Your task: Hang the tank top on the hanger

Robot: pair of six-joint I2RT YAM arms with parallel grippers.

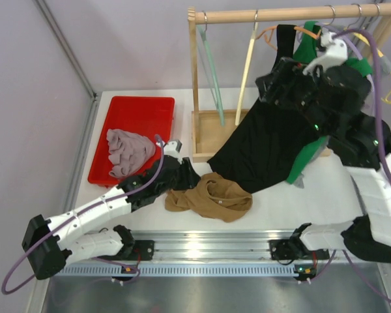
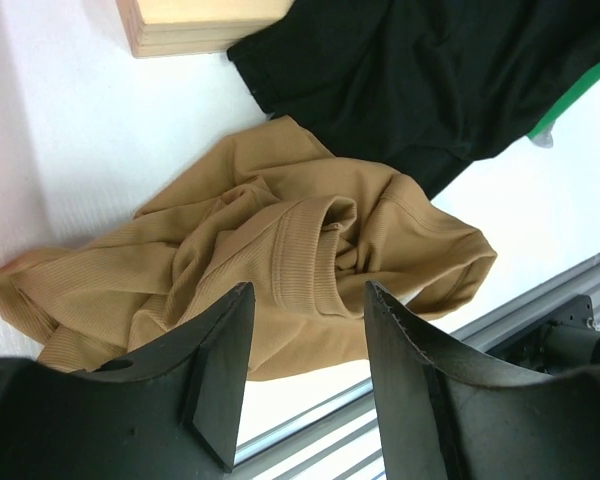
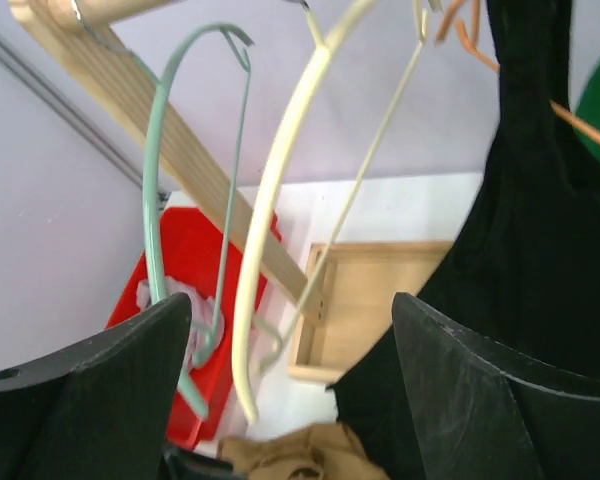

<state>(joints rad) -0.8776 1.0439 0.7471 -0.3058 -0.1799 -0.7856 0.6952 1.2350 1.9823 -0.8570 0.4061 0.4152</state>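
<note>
The tan-brown tank top [image 1: 210, 196] lies crumpled on the white table near the front edge, and it also shows in the left wrist view [image 2: 280, 262]. My left gripper [image 1: 188, 178] is open and empty at the top's left edge, its fingertips [image 2: 230, 330] well above the fabric. The cream-white hanger [image 1: 246, 72] hangs by its hook from the wooden rod. My right gripper [image 1: 268, 86] is raised beside the rack, open and empty. In the right wrist view the cream hanger [image 3: 270, 200] hangs just ahead of it, between the spread jaws.
A pale green hanger [image 1: 212, 72] hangs left of the cream one. An orange hanger [image 1: 274, 32] carries the black garment [image 1: 267, 147], which drapes onto the table beside the tank top. The rack's wooden base [image 1: 205, 134] stands behind. A red tray [image 1: 140, 107] holds a mauve-grey cloth [image 1: 127, 151].
</note>
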